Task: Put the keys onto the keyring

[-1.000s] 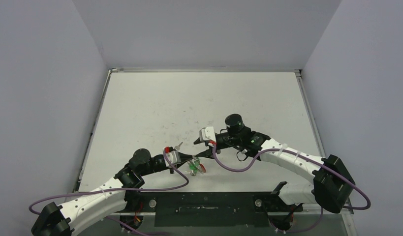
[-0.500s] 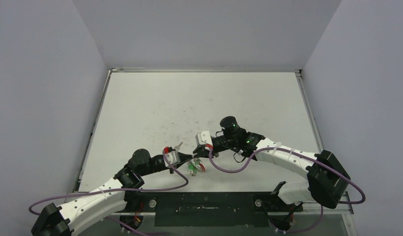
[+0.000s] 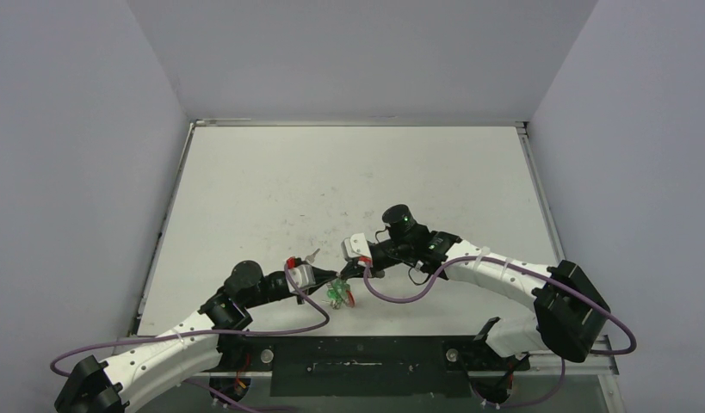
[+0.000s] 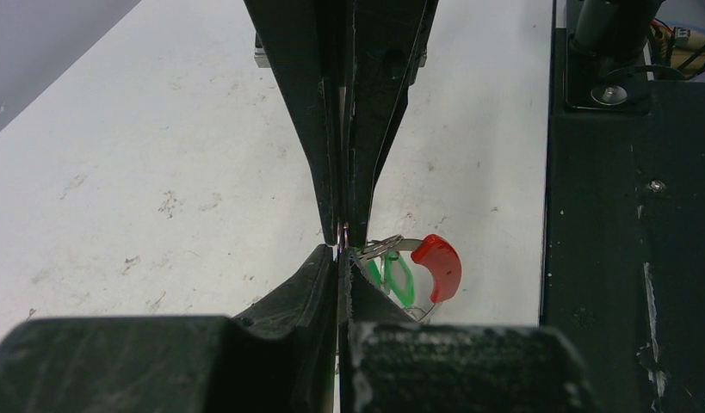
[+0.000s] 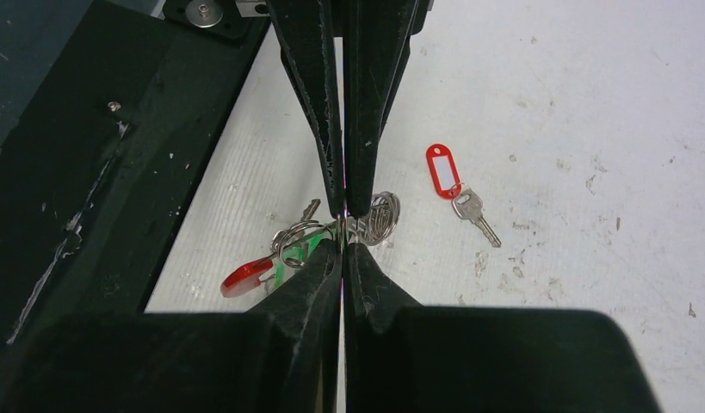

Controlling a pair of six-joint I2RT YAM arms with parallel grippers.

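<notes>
The keyring [image 4: 436, 262], a large wire ring with a curved red plastic arc on one side and a fringe of small silvery loops, hangs above the white table [image 5: 590, 129] between your two grippers. The green-tagged keys [image 4: 400, 277], small silver keys with oblong green plastic tags, are bunched inside it and look to be threaded on already.

Right at the keyring's silvery loops, the right gripper [image 5: 344, 215] has just changed. A second ago it stood partly open and farther from the keyring; now it has moved in, and its black fingers are pressed flat together with their tips on the loops. Whether a coil is actually nipped between them, you cannot tell from these views.

On the keyring's other side, the left gripper [image 4: 342, 234] stays fully closed, its tips at the ring's wire. A glint of metal shows at the tips, and they hold the keyring up.

Near the keyring, on the side away from the black base plate [image 4: 624, 258], lies the red-tagged key [image 5: 443, 176], a silver key with an oblong red plastic tag. It is flat on the table, apart from the ring and untouched.

So the ring now looks braced from both sides, but that last key is not on it. With both grippers closed at the ring, you have none free to fetch it.
</notes>
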